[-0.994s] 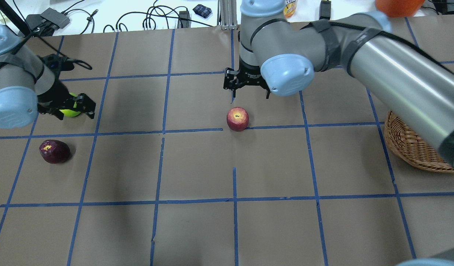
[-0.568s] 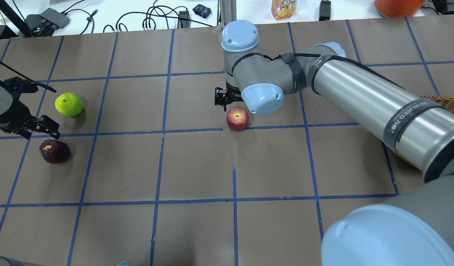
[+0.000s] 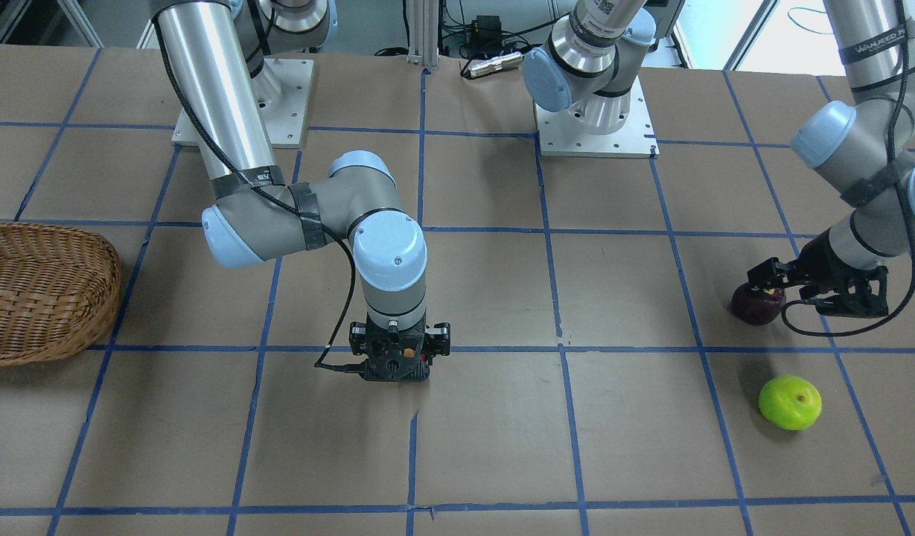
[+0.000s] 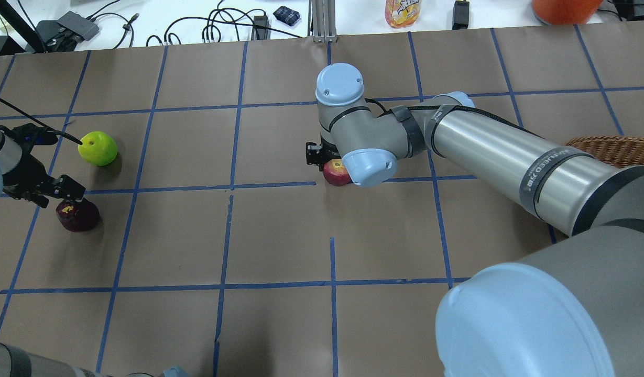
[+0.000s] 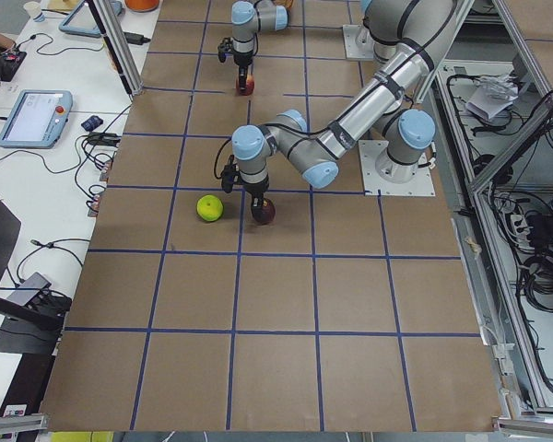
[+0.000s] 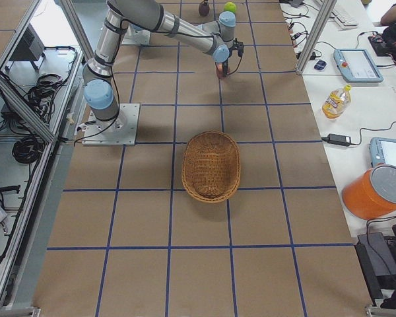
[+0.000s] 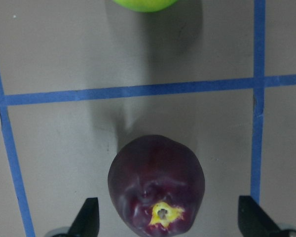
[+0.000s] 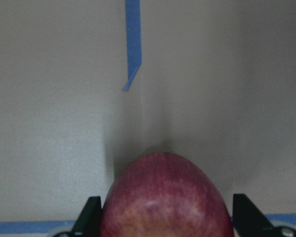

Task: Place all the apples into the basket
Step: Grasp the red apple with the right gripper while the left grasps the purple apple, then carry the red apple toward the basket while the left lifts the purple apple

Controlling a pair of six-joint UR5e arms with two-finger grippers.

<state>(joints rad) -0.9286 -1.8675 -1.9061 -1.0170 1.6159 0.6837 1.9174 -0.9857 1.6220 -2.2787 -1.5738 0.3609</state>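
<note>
There are three apples, one basket and two arms, each with one pincer. All three apples lie on the table, which is covered in brown paper with blue tape lines, and all are outside the basket. The basket sits at the robot's right end of the table.

The red apple is the one nearest the basket, though well apart from it, about mid-table. The right pincer is down over it. In the right wrist view its two fingers stand spread wide with the apple filling the space between them. Whether the pads touch the skin cannot be told.

The dark purple apple and the green apple lie at the end of the table far from the basket, near each other but not touching. The left pincer hangs over the purple one. Its jaws are spread wide, with a clear gap between each finger and the apple, which lies with its yellow stem dimple turned toward the camera. The green apple lies just beside this pair, across a blue tape line from the purple one.
</note>
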